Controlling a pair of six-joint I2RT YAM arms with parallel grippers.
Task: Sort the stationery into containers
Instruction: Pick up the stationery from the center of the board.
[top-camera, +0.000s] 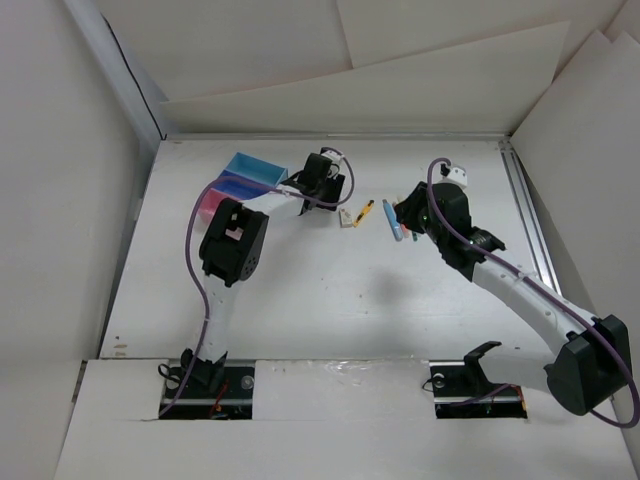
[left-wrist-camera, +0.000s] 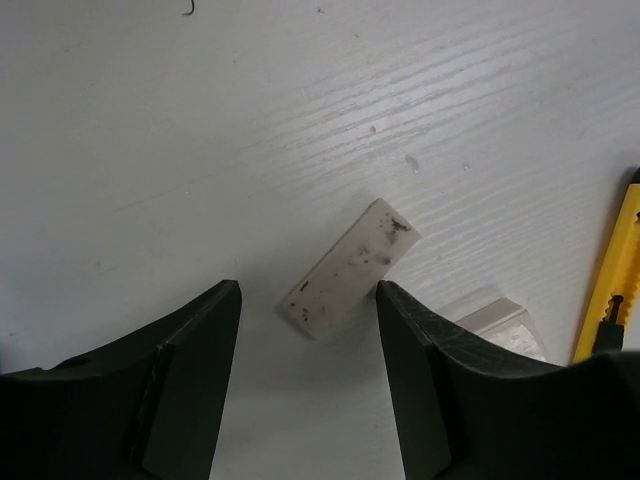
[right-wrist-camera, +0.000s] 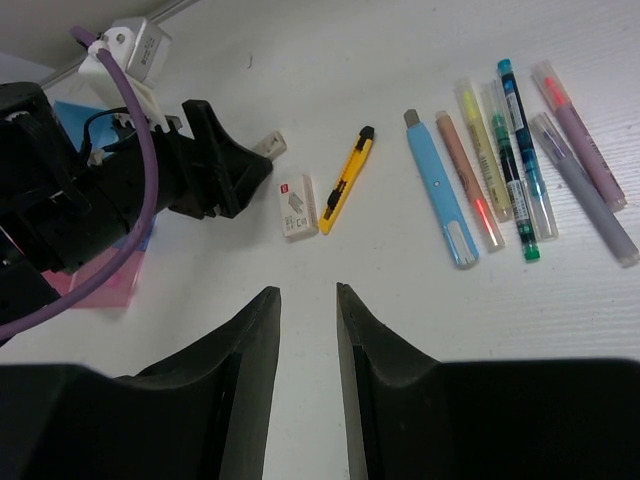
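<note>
**Sorting at an early stage:** The left pincer (left-wrist-camera: 308, 287) hung spread wide just above the white worktop (top-camera: 300, 300). Its 2 dark fingers straddled a pale beige, speckled rectangular eraser block (left-wrist-camera: 350, 268), which lay flat and askew between them. The right-hand finger appeared to touch the block's edge.

A yellow plastic utility knife (left-wrist-camera: 615, 270) lay near by, with a white eraser bearing a red label (right-wrist-camera: 298, 205) just beside it.

The right pincer (right-wrist-camera: 308, 295) hovered near the middle of the worktop, its fingers almost pressed together with a narrow gap between them, pinching nothing. Ahead of it lay a row of slim pens and highlighters (right-wrist-camera: 515, 160), with a light-blue pen (right-wrist-camera: 440, 195) at the row's near end.

The 3 joined plastic bins, light blue, blue-violet and pink (top-camera: 238, 182), stood just left of the left pincer, and their contents could not be made out.

As far as could be judged, little of the sorting was done. The 2 erasers, the knife and the pens all lay on the worktop, none of them binned. The step in hand looked to be the pickup of the beige block.
</note>
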